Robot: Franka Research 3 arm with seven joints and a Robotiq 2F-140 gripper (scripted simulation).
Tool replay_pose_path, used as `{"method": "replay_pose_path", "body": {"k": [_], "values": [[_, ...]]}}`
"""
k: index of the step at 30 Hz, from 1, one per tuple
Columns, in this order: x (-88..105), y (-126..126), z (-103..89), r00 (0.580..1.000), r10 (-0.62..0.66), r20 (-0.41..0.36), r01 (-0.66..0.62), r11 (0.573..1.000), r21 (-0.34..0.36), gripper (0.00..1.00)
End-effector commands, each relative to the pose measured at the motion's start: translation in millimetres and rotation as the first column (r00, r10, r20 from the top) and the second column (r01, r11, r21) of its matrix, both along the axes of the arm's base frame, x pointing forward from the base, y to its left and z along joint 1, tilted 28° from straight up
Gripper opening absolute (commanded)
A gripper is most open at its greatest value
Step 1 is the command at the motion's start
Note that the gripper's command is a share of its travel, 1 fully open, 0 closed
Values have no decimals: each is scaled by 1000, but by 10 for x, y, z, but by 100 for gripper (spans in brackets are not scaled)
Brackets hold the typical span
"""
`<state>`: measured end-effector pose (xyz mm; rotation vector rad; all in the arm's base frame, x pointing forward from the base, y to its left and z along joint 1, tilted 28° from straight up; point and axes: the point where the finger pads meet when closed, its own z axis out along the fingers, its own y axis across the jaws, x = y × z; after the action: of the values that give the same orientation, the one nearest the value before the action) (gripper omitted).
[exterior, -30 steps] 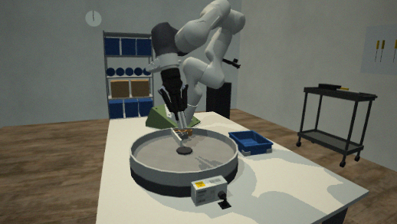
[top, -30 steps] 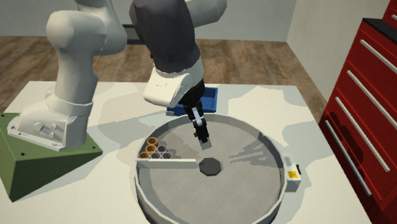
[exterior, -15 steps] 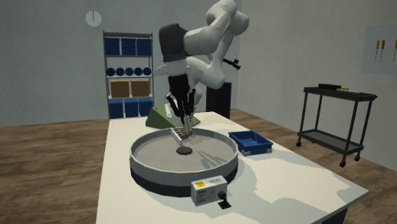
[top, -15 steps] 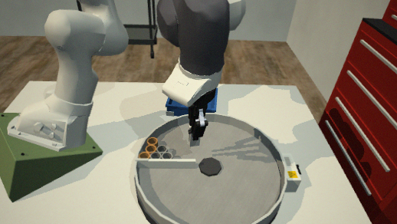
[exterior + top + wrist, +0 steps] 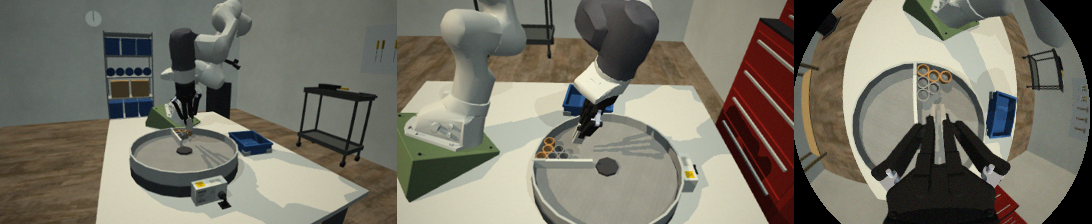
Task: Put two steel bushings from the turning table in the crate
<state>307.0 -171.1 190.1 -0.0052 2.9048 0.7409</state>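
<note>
Three grey steel bushings (image 5: pixel 559 146) (image 5: pixel 923 99) stand grouped on the turning table (image 5: pixel 634 188) (image 5: pixel 153 157) (image 5: pixel 884 112), beside the white divider bar (image 5: pixel 565 164) (image 5: pixel 915 95). Three orange-brown bushings (image 5: pixel 549 144) (image 5: pixel 946 81) stand right beside them, toward the robot's base. My gripper (image 5: pixel 577 139) (image 5: pixel 189 128) (image 5: pixel 938 110) is shut with nothing between its fingers. It points down above the turning table, a short way from the steel bushings. The blue crate (image 5: pixel 574 109) (image 5: pixel 257 148) (image 5: pixel 992 116) stands beside the turning table; no bushing shows inside it in the wrist view.
The turning table has a raised rim wall (image 5: pixel 184 177) and a dark central hub (image 5: pixel 607 166) (image 5: pixel 184 150). A white control box (image 5: pixel 689 180) (image 5: pixel 209 190) sits outside the rim. The green base wedge (image 5: pixel 443 165) (image 5: pixel 944 31) stands on the robot's side.
</note>
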Motion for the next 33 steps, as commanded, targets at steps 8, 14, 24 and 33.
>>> {"method": "replay_pose_path", "body": {"k": [8, 14, 24, 33], "values": [[-251, 156, -70, 957, -85, -277, 85, 996, -12, 6], [-358, 197, -89, 920, -91, -380, 81, 996, -43, 6], [-464, 221, -94, 873, -105, -476, 74, 994, -83, 6], [-464, 221, -94, 873, -105, -476, 74, 994, -83, 6]]}}
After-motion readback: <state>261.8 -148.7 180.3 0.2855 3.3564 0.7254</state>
